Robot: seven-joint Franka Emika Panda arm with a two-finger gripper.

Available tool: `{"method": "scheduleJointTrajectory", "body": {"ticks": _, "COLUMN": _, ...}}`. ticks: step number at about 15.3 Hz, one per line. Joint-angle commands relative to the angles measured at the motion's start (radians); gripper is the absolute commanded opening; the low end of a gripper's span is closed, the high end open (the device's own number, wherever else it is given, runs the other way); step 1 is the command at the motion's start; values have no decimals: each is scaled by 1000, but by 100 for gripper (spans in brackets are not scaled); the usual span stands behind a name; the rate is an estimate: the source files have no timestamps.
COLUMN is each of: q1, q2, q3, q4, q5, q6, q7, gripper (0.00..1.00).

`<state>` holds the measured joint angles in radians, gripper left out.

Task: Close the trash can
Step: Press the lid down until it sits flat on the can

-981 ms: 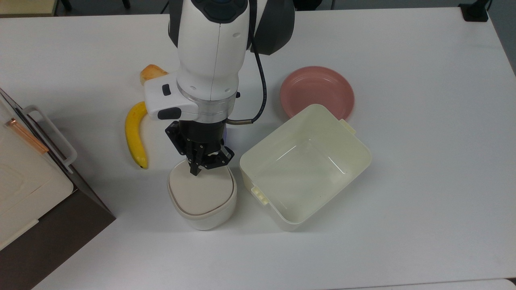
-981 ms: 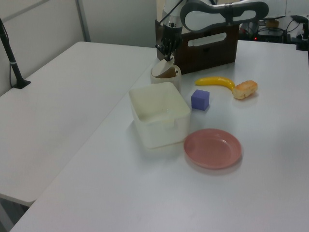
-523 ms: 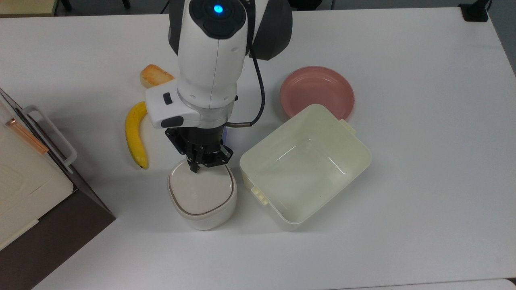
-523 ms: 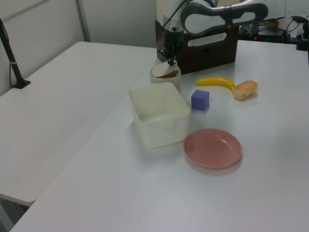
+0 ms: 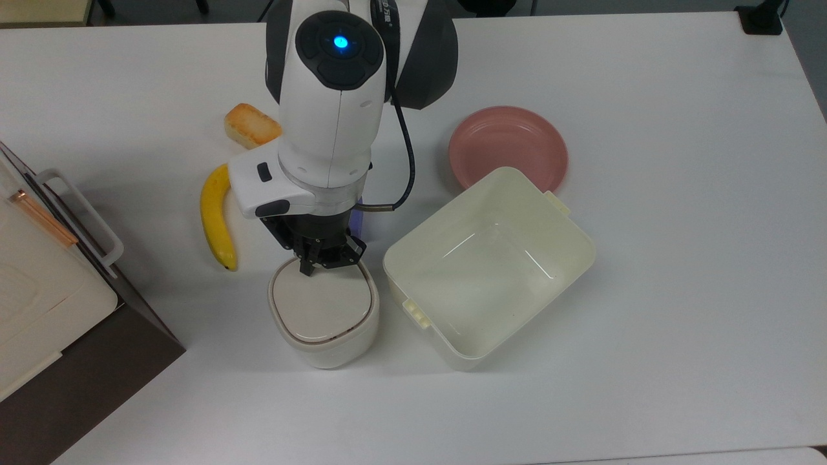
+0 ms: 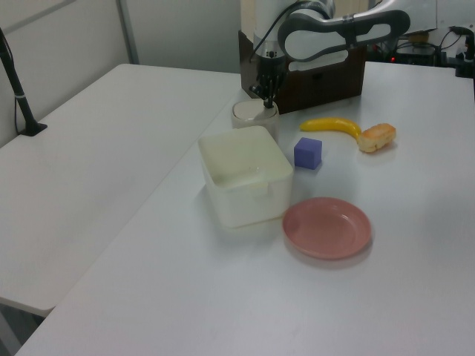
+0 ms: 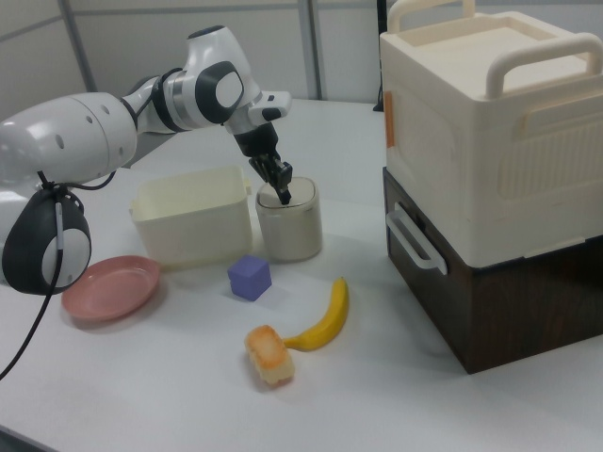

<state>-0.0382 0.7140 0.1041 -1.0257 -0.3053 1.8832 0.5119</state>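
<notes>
1. pincer (image 5: 310,266) pointed down at the far edge of the trash can (image 5: 324,313) lid in the top view, its tip at or on the beige lid; whether it pressed the lid could not be told. in the right view the gripper (image 7: 282,191) sat at the lid's top, and in the left view it (image 6: 267,98) stood over the can (image 6: 254,115).
2. the fingers looked drawn together with nothing between them, a clenched, empty pincer.
3. the trash can stood on the white table (image 5: 678,258), directly under the pincer, its lid lying flat and closed on the rim.
4. in the top view the can was just beside the cream tub (image 5: 489,268) on the top view's right, not touching it, with the banana (image 5: 216,218) to the top view's left and farther up.
5. a piece of bread (image 5: 252,126) lay beyond the banana, and a pink plate (image 5: 508,148) lay just beyond the tub.
6. in the right view a purple cube (image 7: 250,278) sat near the can (image 7: 289,224), towards the camera.
7. a cream box with handles (image 7: 490,122) stood on a dark brown case at the right view's right, apart from the can.
</notes>
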Motion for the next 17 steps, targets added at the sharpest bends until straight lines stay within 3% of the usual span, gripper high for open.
{"method": "scheduleJointTrajectory", "body": {"ticks": 1, "q1": -9, "q2": -33, "q3": -3, "q4": -50, "q5": -26, "q6": -15, "q7": -23, "gripper": 0}}
{"method": "scheduleJointTrajectory", "body": {"ticks": 10, "q1": -19, "q2": -33, "q3": -7, "q4": -53, "q5": -24, "q6": -7, "q7": -23, "gripper": 0}}
{"method": "scheduleJointTrajectory", "body": {"ticks": 17, "q1": -43, "q2": -33, "q3": -7, "q4": -159, "q5": -18, "q6": 102, "q7": 26, "gripper": 0}}
